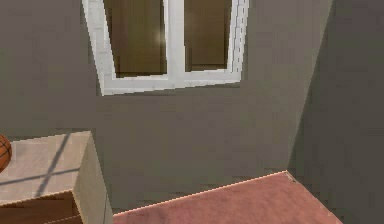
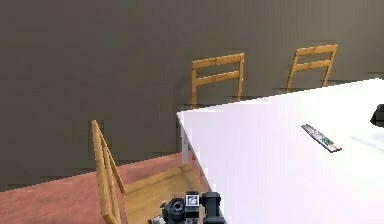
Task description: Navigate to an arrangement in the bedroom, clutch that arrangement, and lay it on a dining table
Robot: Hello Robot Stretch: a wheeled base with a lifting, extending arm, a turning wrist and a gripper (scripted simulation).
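A large white dining table [image 2: 290,160] takes up the arm side view's right half. My gripper [image 2: 180,211] pokes up at that view's bottom edge, just off the table's near left corner, with a wooden chair [image 2: 112,180] behind it. Its far end is cut off low in the picture, so I cannot tell whether it holds anything. No arrangement can be made out in either view.
A slim grey remote-like thing [image 2: 321,138] and a dark object [image 2: 378,115] lie on the table. Two more wooden chairs [image 2: 218,78] [image 2: 312,66] stand against the grey wall. In the forward view, a white-framed window [image 1: 168,42], a wooden cabinet [image 1: 55,180] with an orange-brown ball [image 1: 3,153], and reddish floor [image 1: 230,205].
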